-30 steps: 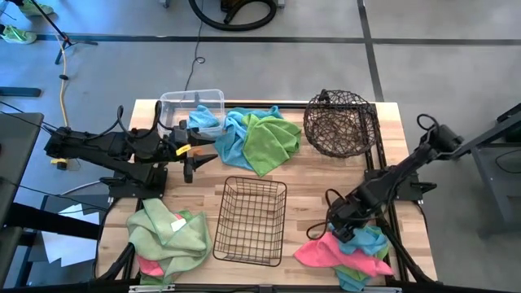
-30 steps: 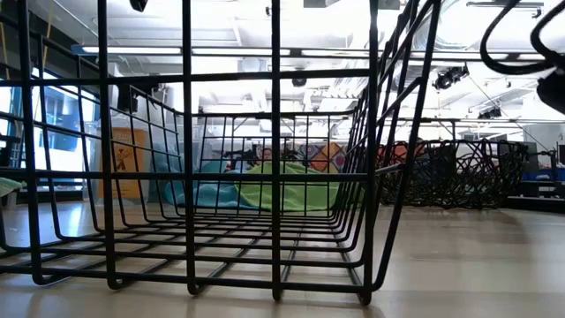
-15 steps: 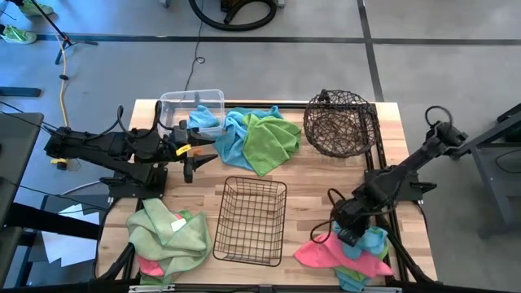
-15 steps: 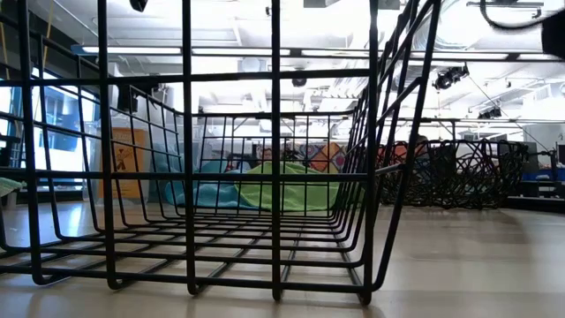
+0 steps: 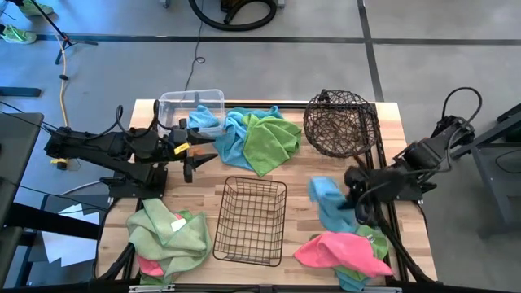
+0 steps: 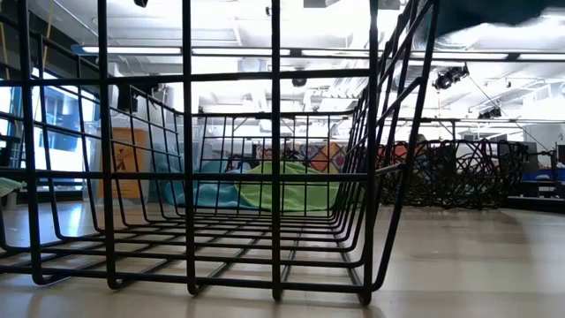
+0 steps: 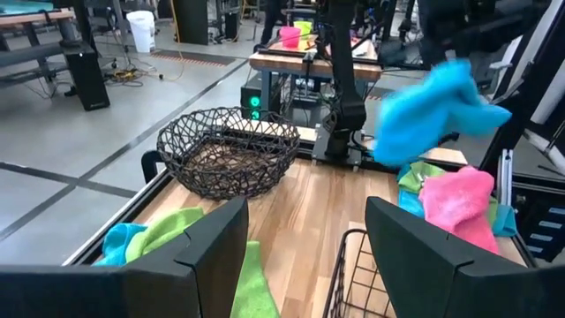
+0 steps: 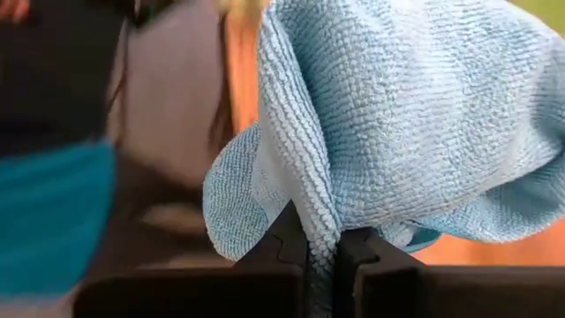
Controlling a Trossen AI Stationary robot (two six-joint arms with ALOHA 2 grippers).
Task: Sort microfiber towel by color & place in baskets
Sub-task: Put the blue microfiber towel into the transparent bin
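Note:
My right gripper (image 5: 352,190) is raised over the table's right side, shut on a light blue towel (image 5: 326,202) that also shows in the left wrist view, the towel (image 7: 433,102) being in the air. Below it, at the near right, a pink towel (image 5: 342,251) lies over green and blue ones. My left gripper (image 5: 200,155) stands open with nothing between its fingers, next to the clear bin (image 5: 192,104). The black wire basket (image 5: 251,220) stands near the middle and the round woven basket (image 5: 340,122) at the far right. My right gripper pinches a bunched fold of the light blue towel (image 8: 320,231) between its two fingers. The fingers slant downward. The cloth hangs slack and lifted clear of the pile, with its free part (image 5: 335,221) trailing toward the near edge.
A blue and green heap of towels (image 5: 259,137) lies at the far middle, partly reaching into the clear bin. Another heap of green and pink towels (image 5: 167,234) lies at the near left. Bare wood (image 5: 301,167) shows between the wire basket and the round basket.
My right gripper has risen from the near-right pile and turned, taking the light blue towel up with it. The towel now hangs clear, swung toward the table's middle. The pink towel has stayed on the pile and now lies uncovered.

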